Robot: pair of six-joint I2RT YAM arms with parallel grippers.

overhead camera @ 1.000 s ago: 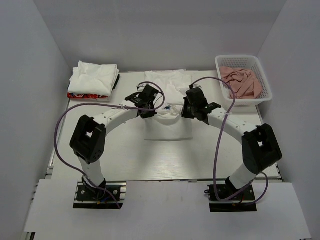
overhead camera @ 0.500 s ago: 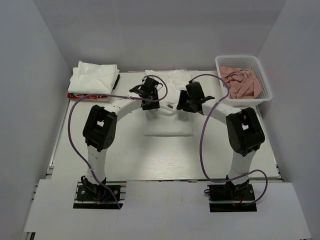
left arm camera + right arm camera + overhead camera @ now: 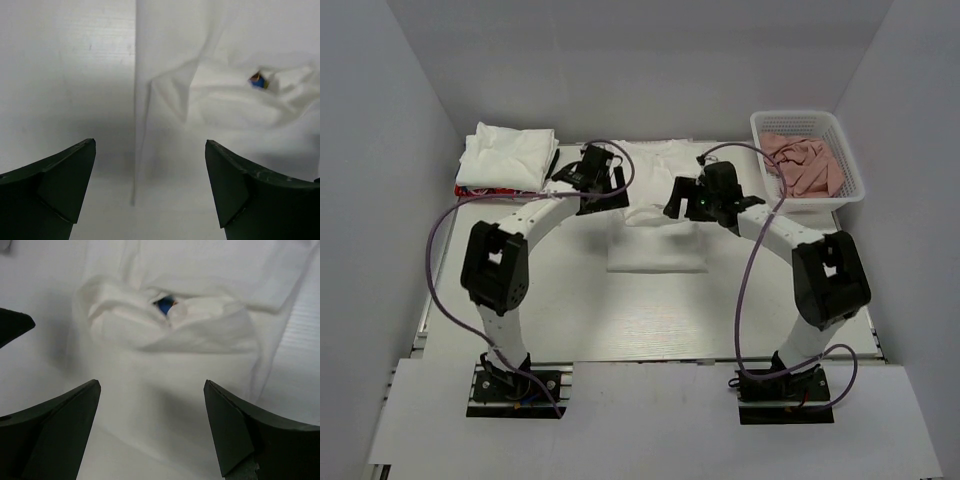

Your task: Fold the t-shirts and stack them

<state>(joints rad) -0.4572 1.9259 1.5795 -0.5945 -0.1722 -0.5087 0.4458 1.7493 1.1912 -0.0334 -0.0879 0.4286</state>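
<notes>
A white basket (image 3: 807,115) with salmon-pink cloths (image 3: 805,165) stands at the far right corner of the table (image 3: 650,320). A stack of folded t-shirts (image 3: 505,155) lies at the far left corner. Both arms reach to the far middle with elbows turned outwards. The left gripper (image 3: 150,145) hangs above the left edge of the middle t-shirt (image 3: 658,250), the right gripper (image 3: 151,385) above its bunched fold. Both have their fingers spread wide and hold nothing. This t-shirt lies partly folded and wrinkled, with a small blue spot of print (image 3: 164,305) showing in the crease
</notes>
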